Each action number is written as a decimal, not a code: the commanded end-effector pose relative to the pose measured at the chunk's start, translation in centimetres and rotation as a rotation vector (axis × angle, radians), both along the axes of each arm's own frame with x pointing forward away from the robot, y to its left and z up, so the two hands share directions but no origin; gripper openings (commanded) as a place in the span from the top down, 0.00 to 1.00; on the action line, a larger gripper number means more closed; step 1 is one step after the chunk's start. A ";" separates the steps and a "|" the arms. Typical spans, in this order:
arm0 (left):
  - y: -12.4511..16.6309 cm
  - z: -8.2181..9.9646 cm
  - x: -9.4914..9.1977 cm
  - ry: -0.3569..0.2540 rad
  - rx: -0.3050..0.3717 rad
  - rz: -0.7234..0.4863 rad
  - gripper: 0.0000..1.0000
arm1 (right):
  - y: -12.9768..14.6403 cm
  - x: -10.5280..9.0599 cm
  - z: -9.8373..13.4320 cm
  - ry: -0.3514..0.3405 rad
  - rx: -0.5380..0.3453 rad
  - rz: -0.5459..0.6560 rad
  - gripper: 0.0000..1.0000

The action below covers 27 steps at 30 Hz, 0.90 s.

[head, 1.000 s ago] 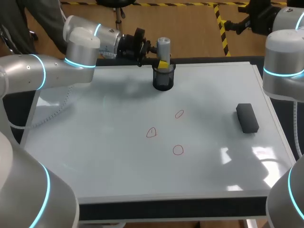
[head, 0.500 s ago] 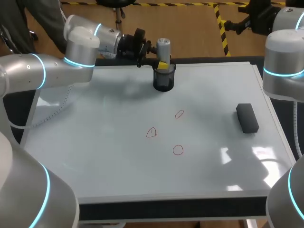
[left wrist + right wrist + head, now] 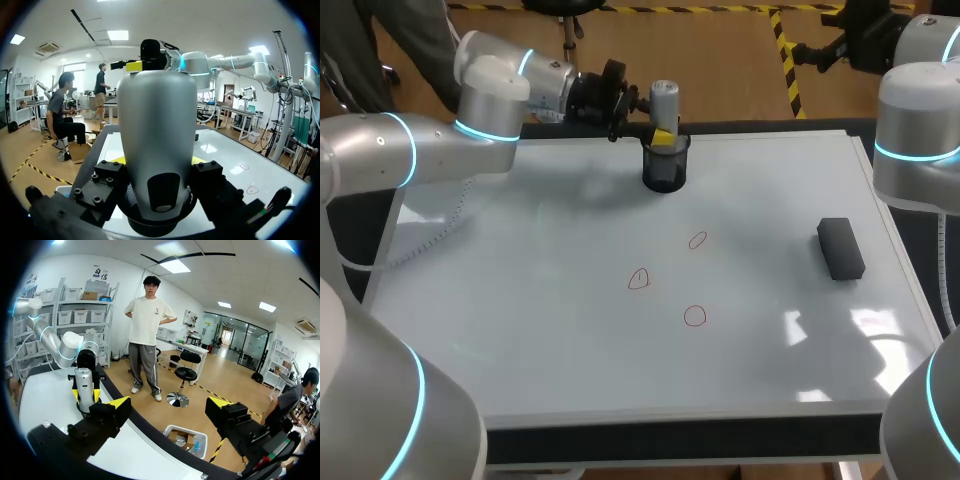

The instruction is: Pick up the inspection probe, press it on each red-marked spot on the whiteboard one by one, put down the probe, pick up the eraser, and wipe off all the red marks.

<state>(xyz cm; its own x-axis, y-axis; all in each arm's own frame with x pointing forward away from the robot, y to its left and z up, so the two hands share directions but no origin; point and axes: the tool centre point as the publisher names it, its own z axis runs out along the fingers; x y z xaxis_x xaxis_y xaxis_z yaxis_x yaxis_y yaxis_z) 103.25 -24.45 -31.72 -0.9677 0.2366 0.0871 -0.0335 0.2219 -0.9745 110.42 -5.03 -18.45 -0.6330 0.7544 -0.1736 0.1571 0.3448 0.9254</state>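
Probe (image 3: 664, 98): a grey cylinder standing upright in a black cup (image 3: 665, 172) at the far edge of the whiteboard (image 3: 540, 330), its rounded top clear of the rim; the left gripper (image 3: 662, 131) comes at it from the side, level, just above the cup, with one yellow-tipped finger on each side; in the left wrist view both fingers appear to press the probe's flanks, so the grip looks clamped on it, and the probe has not left the cup.

The probe's long axis runs straight up and down, across the line of the fingers, so the lift will likely have to go straight up until the bottom end clears the rim; a sideways pull could tip the cup.

Three red marks (image 3: 697, 240) lie on the board out from the gripper, toward the near edge and well apart from the cup; the eraser (image 3: 840, 248) lies farther off to the gripper's right.

The right gripper (image 3: 169, 405) hangs beyond the board's far edge with its fingers spread wide and nothing between them; the left arm is by far the nearer to the probe.
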 end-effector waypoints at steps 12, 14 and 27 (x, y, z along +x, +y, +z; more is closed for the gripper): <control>-0.1 -0.1 0.4 0.002 -0.002 -0.008 1.00 | 0.0 0.0 0.0 0.000 0.000 0.000 0.00; -0.1 -0.1 0.4 0.002 -0.002 -0.008 1.00 | 0.0 0.0 0.0 0.000 0.000 0.000 0.00; -1.3 3.2 -0.2 -0.071 0.005 -0.034 1.00 | 0.0 0.0 0.0 0.000 0.000 0.000 0.00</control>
<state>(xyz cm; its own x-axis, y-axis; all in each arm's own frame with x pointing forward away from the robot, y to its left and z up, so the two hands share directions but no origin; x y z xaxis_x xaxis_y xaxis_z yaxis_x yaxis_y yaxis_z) 103.34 -25.82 -29.32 -0.9615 0.2739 0.0240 0.0374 0.2169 -0.9755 110.42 -5.04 -18.45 -0.6330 0.7544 -0.1736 0.1571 0.3448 0.9254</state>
